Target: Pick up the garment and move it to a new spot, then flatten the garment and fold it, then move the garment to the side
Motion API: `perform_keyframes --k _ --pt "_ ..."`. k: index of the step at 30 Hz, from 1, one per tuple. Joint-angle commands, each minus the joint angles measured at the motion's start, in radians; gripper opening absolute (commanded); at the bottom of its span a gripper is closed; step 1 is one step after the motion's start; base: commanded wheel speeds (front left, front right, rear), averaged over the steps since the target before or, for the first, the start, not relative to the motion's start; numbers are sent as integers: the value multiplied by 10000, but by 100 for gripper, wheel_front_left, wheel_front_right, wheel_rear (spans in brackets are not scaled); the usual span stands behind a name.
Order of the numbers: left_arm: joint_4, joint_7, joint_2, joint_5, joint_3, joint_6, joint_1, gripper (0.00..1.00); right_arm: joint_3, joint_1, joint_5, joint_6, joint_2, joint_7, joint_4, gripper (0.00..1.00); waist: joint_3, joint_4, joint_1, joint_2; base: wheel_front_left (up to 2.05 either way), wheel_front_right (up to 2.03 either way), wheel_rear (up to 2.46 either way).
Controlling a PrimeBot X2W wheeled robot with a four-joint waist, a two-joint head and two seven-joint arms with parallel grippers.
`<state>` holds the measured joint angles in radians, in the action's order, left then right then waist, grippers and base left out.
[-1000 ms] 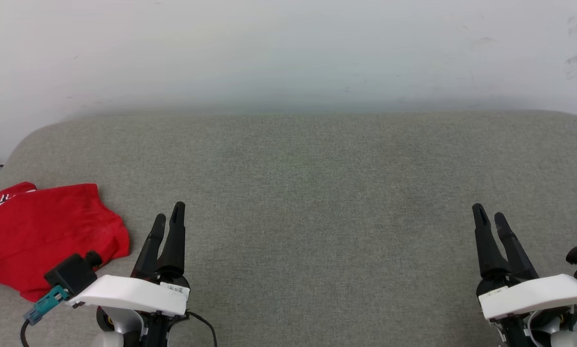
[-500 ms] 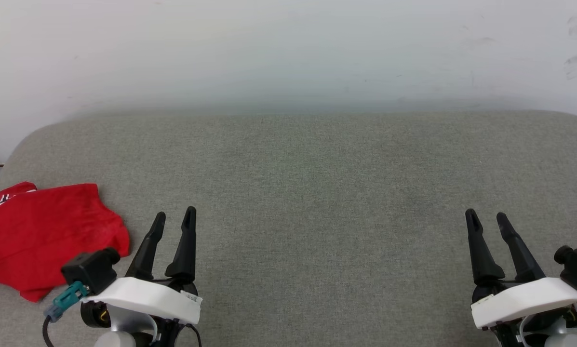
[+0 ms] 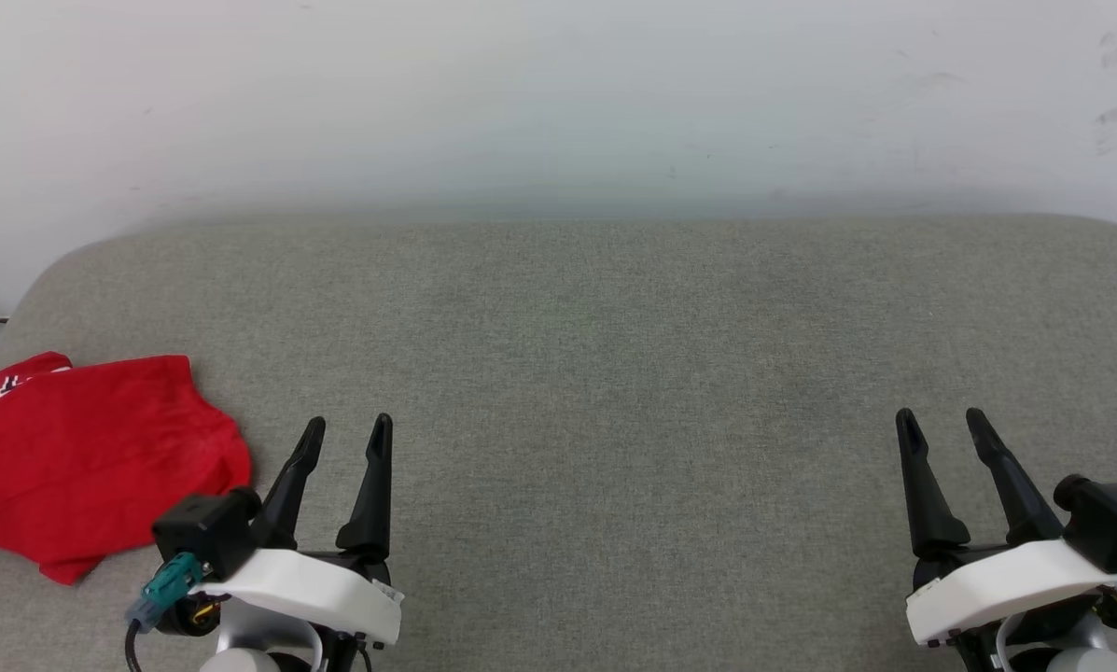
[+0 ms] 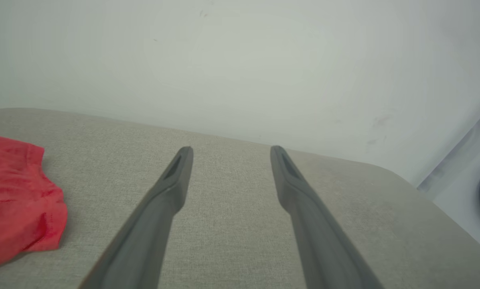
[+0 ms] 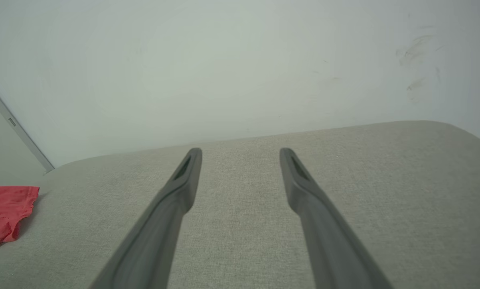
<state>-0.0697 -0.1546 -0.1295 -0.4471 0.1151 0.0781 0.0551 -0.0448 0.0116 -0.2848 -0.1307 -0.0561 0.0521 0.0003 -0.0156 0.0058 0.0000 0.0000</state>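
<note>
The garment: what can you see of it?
The garment is bright red, lightly creased cloth with white marking at its far left corner. It lies bunched, not spread flat, at the left end of the grey fabric surface, partly cut off by the head view's edge. Only that surface touches it; the open left gripper stands apart to its right.

The garment (image 3: 91, 457) lies on the counter (image 3: 614, 373) at its left edge, toward the near left corner. The left hand (image 3: 349, 423) sits just right of it by the near edge, and the right hand (image 3: 940, 414) is well apart, by the near right corner. A wall (image 3: 558, 93) stands behind the far edge.
</note>
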Motion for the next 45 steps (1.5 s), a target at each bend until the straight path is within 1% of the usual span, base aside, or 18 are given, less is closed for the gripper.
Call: perform_keyframes --k 1,13,19,23,31,40,41,42,43,44,45 --pt "65 -111 -81 239 32 -40 6 100 -17 -40 263 0 18 -19 -142 100 0 5 0 0 0 0 0" --pt "54 -394 -100 1218 199 -84 -40 100 -23 -191 1406 1 56 85 -306 100 -1 31 0 0 0 0 0" --pt "2 -530 -68 1660 233 -19 -58 100 -3 -258 1758 1 64 131 -388 100 -14 105 0 0 0 0 0" --pt "-71 -613 19 1794 179 89 -32 100 4 -290 1872 1 65 127 -477 100 -15 283 0 0 0 0 0" --pt "-127 -767 205 2206 -67 212 33 100 128 -365 2236 1 65 86 -635 100 6 1016 0 0 0 0 0" --pt "-246 -939 331 2792 -439 267 -6 100 396 -330 2705 1 64 157 -755 100 4 2186 0 0 0 0 0" --pt "-246 -939 331 2792 -439 267 -6 100 396 -330 2705 1 64 157 -755 100 4 2186 0 0 0 0 0" --pt "-246 -957 344 2859 -466 284 -11 100 423 -337 2767 1 64 173 -761 100 7 2332 0 0 0 0 0" --pt "-246 -993 380 2964 -534 320 -18 100 485 -357 2869 1 63 185 -772 100 7 2627 0 0 0 0 0" --pt "-246 -993 380 2964 -534 320 -18 100 485 -357 2869 1 63 185 -772 100 7 2627 0 0 0 0 0" --pt "-241 -1003 402 2998 -588 328 -31 100 520 -342 2923 1 65 212 -763 100 13 2764 0 0 0 0 0"
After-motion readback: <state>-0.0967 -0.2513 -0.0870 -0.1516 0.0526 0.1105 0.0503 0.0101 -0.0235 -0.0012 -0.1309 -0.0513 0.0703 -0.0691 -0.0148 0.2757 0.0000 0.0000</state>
